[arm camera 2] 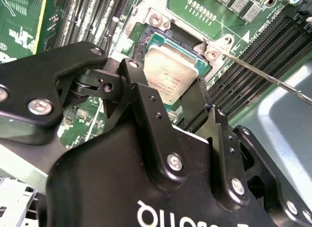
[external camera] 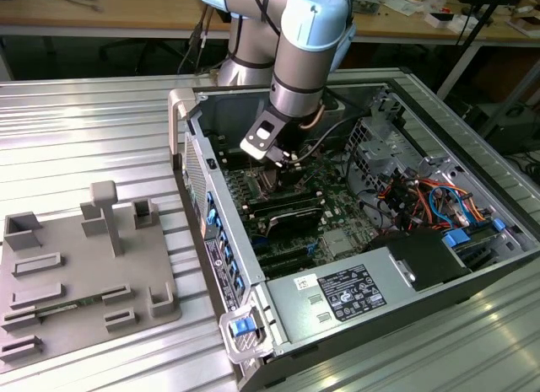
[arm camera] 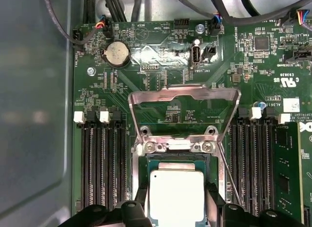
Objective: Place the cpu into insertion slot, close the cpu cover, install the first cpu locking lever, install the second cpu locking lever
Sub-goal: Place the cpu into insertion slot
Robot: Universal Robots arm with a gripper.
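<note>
Reaching down into the open computer case (external camera: 253,265) at the centre of the exterior view, my end effector (external camera: 285,160) hangs just over the green board (external camera: 337,215); the case lies on a ribbed metal surface (external camera: 101,122), with a grey moulded fixture plate (external camera: 76,274) well apart at the exterior view's left.

In the second wrist view the cpu (arm camera 2: 170,71) sits directly between my matte black fingers (arm camera 2: 141,97), which press against two opposite edges of it, so I judge that I am holding it at about half opening; it is flat, nearly square, with a brushed silver-grey lid, so it has no long axis to speak of; it lies level over the insertion slot (arm camera 2: 168,39), whose dark rim shows along its far edge; whether it is fully seated I cannot tell; a thin bare wire lever (arm camera 2: 273,80) slants away from the slot's corner, unlatched.

In the first wrist view the cpu cover (arm camera: 185,92), a thin shiny stamped-metal frame with a cut-out centre, stands open beyond the cpu on the side away from my wrist, hinged at the slot's far edge and clear of the chip; long black memory slots (arm camera: 102,168) run alongside the slot on both flanks.
</note>
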